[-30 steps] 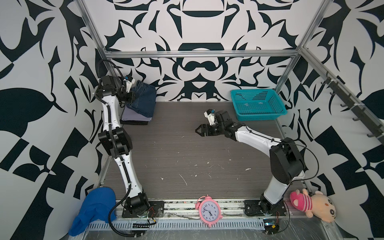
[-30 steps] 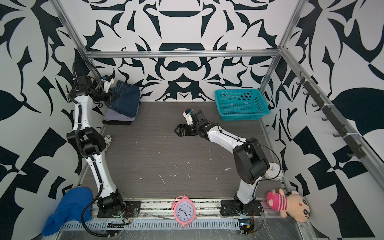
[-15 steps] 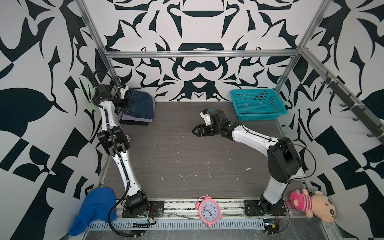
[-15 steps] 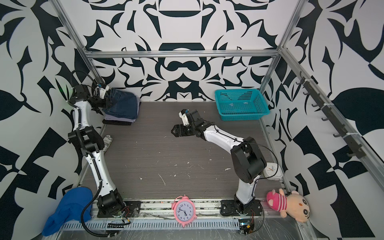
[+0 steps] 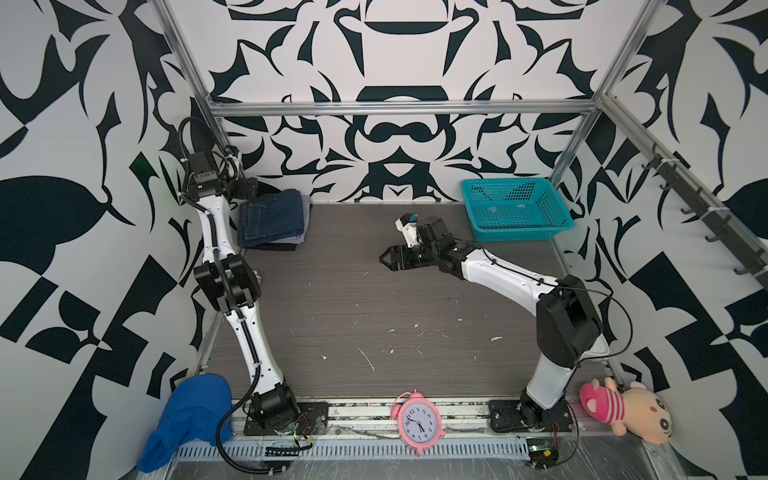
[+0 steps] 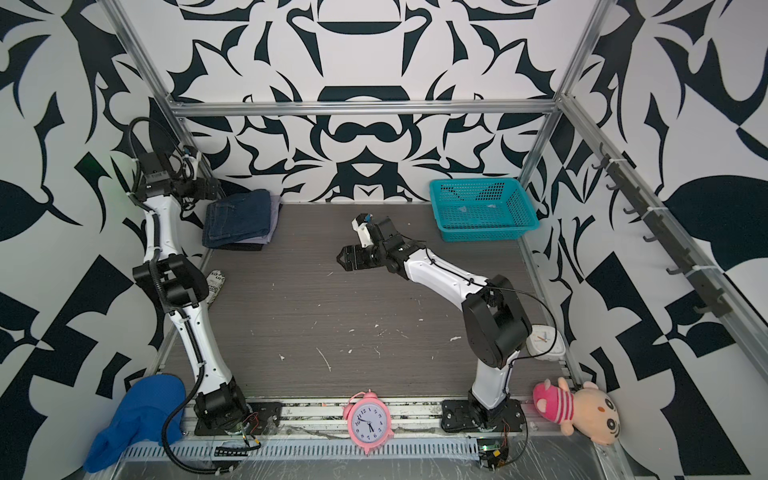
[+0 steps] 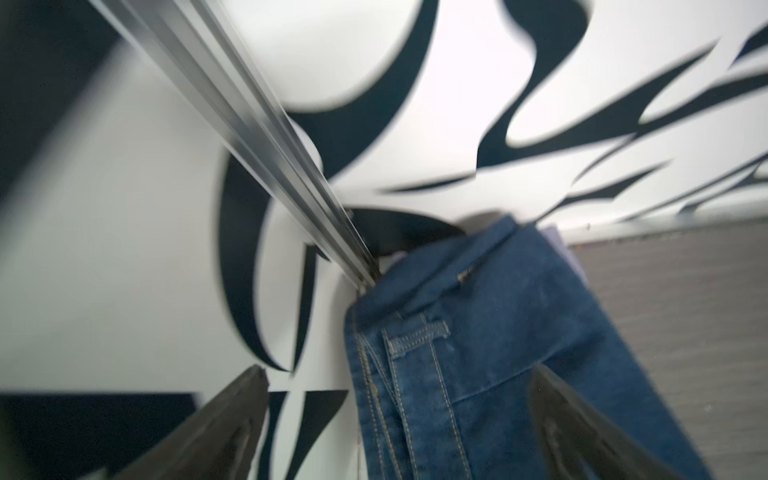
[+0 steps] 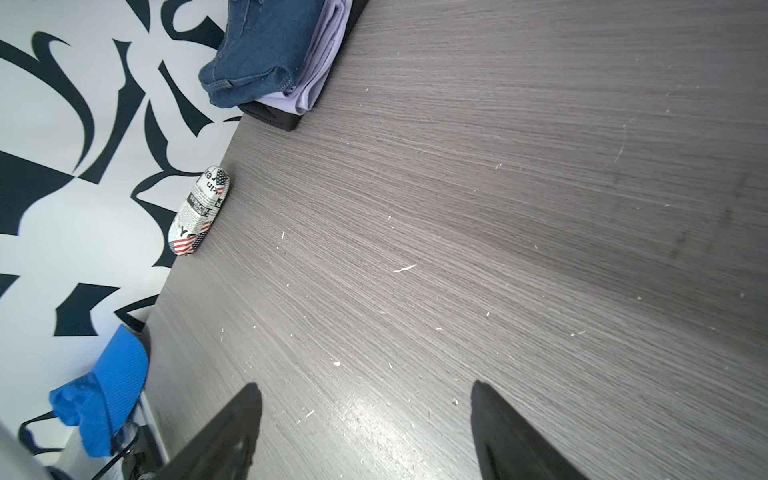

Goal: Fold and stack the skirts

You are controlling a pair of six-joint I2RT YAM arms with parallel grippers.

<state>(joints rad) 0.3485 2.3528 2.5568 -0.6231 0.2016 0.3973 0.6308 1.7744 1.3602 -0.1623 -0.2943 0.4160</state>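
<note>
The skirts lie stacked in the back left corner. The dark blue denim skirt [image 5: 272, 218] [image 6: 241, 218] is on top, the pale lavender skirt [image 5: 306, 208] [image 8: 324, 70] under it, the black skirt [image 5: 270, 246] [image 8: 274, 116] at the bottom. My left gripper [image 5: 252, 192] [image 7: 399, 374] hovers at the stack's back left edge. Its jaws are open wide over the denim waistband [image 7: 419, 336] and grip nothing. My right gripper [image 5: 384, 258] [image 8: 365, 388] is open and empty above the bare tabletop near the middle, pointing left.
A teal basket [image 5: 515, 210] stands at the back right. At the front rail are a pink alarm clock [image 5: 417, 422], a plush toy [image 5: 623, 411] and a bright blue cap. A printed case [image 8: 199, 212] lies by the left wall.
My left gripper opened and let go of the denim skirt, which settled flat on the stack. The left arm drew back toward the corner. The right gripper shifted slightly left.
</note>
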